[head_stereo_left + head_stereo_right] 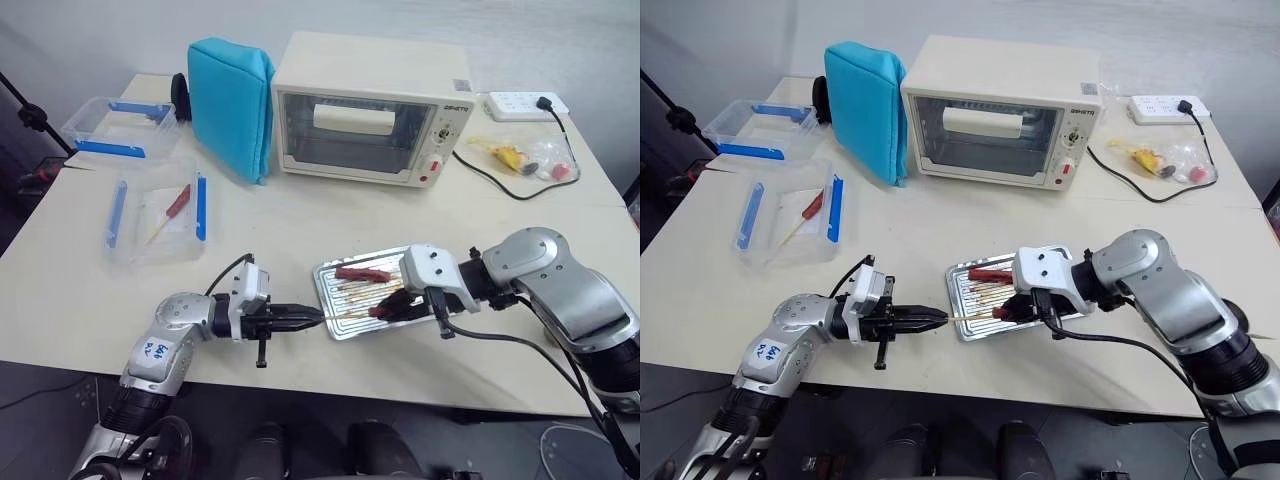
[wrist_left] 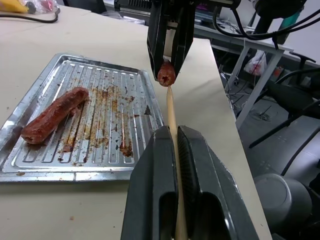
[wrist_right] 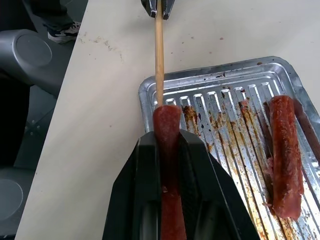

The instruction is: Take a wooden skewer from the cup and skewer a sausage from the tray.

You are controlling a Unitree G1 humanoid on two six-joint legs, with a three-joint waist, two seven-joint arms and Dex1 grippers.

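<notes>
My left gripper [image 1: 314,318] is shut on the wooden skewer [image 2: 171,115], which points level toward the tray [image 1: 328,290]. My right gripper [image 3: 167,137] is shut on the sausage [image 3: 167,125], the redder and slimmer one, and holds it just above the tray's near side. The skewer's tip [image 3: 159,97] meets the end of the held sausage [image 2: 166,74]. Whether it has gone in, I cannot tell. A darker, browner sausage [image 1: 362,273] lies on the tray's ridged, grease-stained bottom. The cup is out of view.
A toaster oven [image 1: 370,120] and a blue cloth cover [image 1: 232,100] stand at the back. Two clear boxes with blue clips [image 1: 155,215] [image 1: 115,125] sit at the left. A power strip [image 1: 525,103] and a bag of small items [image 1: 520,158] lie back right. The table's front edge runs close below both grippers.
</notes>
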